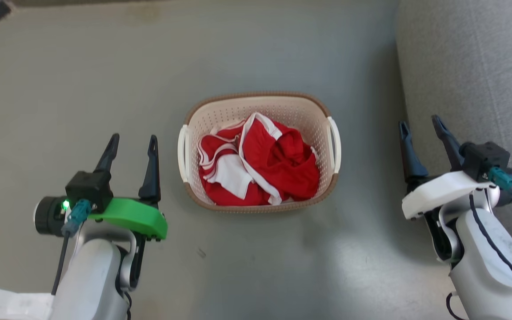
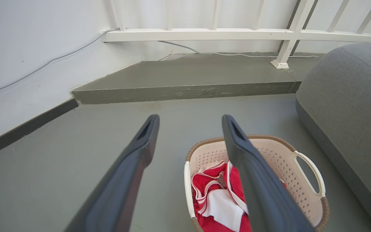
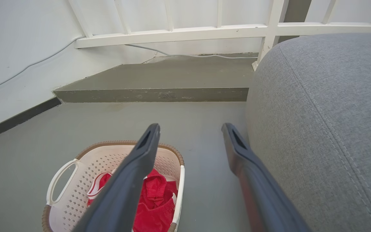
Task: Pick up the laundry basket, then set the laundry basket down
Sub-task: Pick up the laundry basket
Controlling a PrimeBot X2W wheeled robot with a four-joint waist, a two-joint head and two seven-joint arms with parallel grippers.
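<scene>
The laundry basket (image 1: 300,116) stands on the grey floor in the middle of the head view, cream and perforated, with a brown rim, a white handle on each side and red and white clothes (image 1: 260,164) inside. My left gripper (image 1: 134,141) hangs open to the basket's left, apart from it, nothing between its fingers. My right gripper (image 1: 420,122) is open on the basket's right, also apart and empty. The basket (image 2: 282,161) lies low and right in the left wrist view, behind my left gripper (image 2: 190,120). In the right wrist view the basket (image 3: 85,174) lies low and left of my right gripper (image 3: 190,128).
A large grey cushioned seat (image 1: 474,80) fills the right side, close to my right gripper. Ahead, a low concrete step (image 2: 185,91) runs below a white railing (image 2: 237,33). A white wall with a dark baseboard (image 2: 27,127) lies to the left.
</scene>
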